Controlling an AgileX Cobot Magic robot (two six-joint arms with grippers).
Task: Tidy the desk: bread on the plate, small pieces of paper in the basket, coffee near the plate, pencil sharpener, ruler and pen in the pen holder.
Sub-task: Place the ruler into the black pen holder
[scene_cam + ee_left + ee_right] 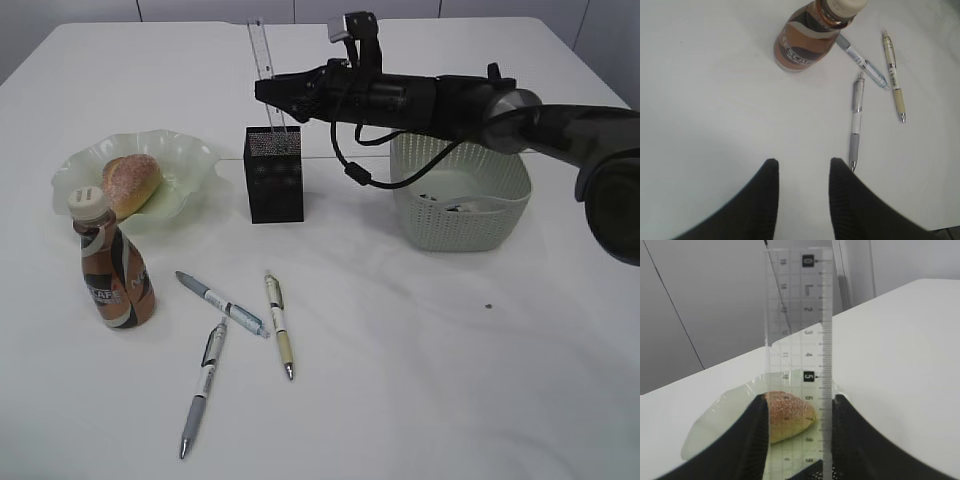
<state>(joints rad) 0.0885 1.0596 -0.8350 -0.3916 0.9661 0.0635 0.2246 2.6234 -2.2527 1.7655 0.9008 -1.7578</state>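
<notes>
Our right gripper [275, 92] reaches in from the right and hangs over the pen holder [274, 174], jaws partly open with the ruler [262, 60] standing upright between them; in the right wrist view the clear strip fills the space between both fingers, so it seems to be truly pinched, not merely flanked. Its lower end appears to be inside the mesh cup already. We judge the risk to be here: if we pull away sideways and not straight up, the finger could drag the ruler and tip the light holder over, or flick the ruler out onto the desk [450, 380]. Our left gripper [803, 172] hovers half open and empty over bare tabletop, with three pens [222, 303] lying near it, right of the coffee [110, 262]. The coffee stands just near of the plate [190, 160], which carries the bread [132, 184]. The basket [470, 215] sits to the right.
</notes>
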